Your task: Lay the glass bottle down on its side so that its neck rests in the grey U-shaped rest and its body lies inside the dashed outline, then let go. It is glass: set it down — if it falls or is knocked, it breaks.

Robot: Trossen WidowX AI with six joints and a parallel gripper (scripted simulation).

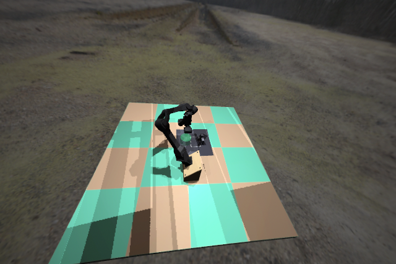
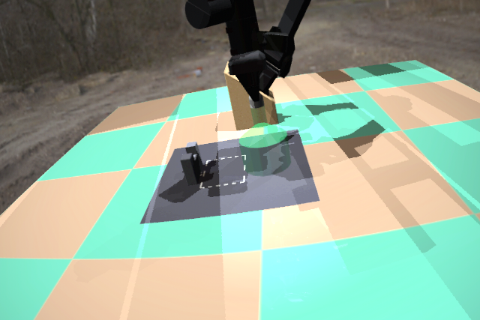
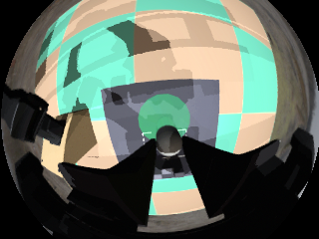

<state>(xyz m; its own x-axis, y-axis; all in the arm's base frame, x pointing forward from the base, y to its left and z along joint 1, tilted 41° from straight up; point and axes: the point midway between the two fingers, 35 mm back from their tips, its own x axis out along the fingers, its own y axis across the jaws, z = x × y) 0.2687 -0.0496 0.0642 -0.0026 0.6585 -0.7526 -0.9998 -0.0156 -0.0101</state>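
The bottle was gripped but upright; all the laying-down was left.
In the exterior view, the grey U-shaped rest (image 1: pixel 202 140) (image 2: pixel 190 167) (image 3: pixel 169 172) stood left of and below the tool (image 1: pixel 187 131) (image 2: pixel 256 101) (image 3: pixel 167 141), with nothing cradled in it; next came the dashed outline (image 1: pixel 195 146) (image 2: pixel 223 184) (image 3: pixel 144 133), the bottle's body not yet laid there; then, directly beneath the tool, the green glass bottle (image 1: pixel 185 138) (image 2: pixel 265 150) (image 3: pixel 164 112), its neck clasped between the fingers, any contents impossible to tell.
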